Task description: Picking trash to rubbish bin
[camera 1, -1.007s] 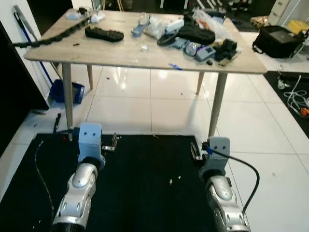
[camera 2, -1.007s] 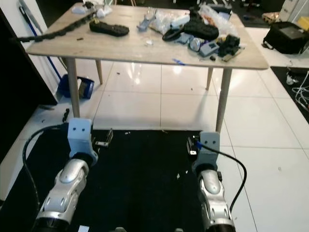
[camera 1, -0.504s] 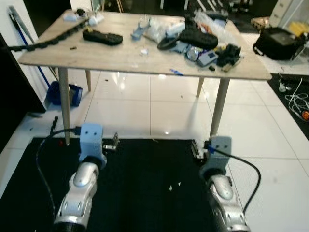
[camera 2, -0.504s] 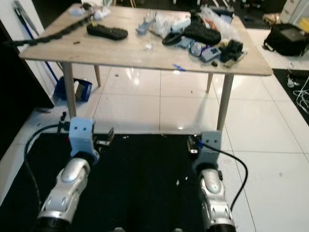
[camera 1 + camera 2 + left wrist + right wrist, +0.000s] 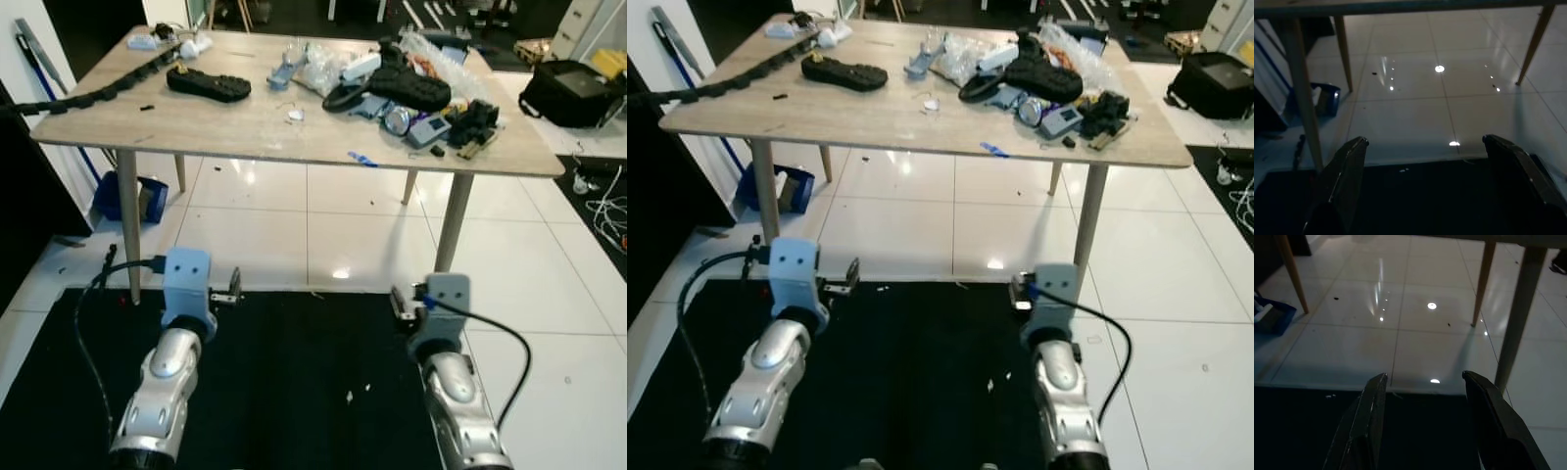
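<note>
1. The trash lies on the wooden counter (image 5: 245,122) in front of me. I see crumpled clear plastic wrapping (image 5: 318,67) near the far middle, and a small white scrap (image 5: 295,115) and a small blue scrap (image 5: 362,158) closer to the front edge.
2. On the same counter there is a black shoe sole (image 5: 208,84) on the left side, a long black chain-like strip (image 5: 108,86) that runs along the left edge and hangs over it, and a dark pile of mixed objects (image 5: 421,93) on the right side.
3. I cannot see any rubbish bin.
4. My left hand (image 5: 1420,161) is low in front of me, above the black mat (image 5: 294,392). Its two black fingers are spread wide and hold nothing.
5. My right hand (image 5: 1425,396) is at the same height, also over the mat, with its fingers spread and nothing between them.
6. Both hands point to the space under the counter, well apart from the trash on top.
7. The floor (image 5: 323,225) is of glossy white tiles with reflections of lamps. The mat covers the part nearest to me.
8. A blue dustpan (image 5: 127,193) stands on the floor behind the left counter leg, beside a long handle (image 5: 39,44) that leans on the white wall.
9. On the right, a black bag (image 5: 573,93) is beyond the counter, and white cables (image 5: 602,191) lie on a dark floor area.
</note>
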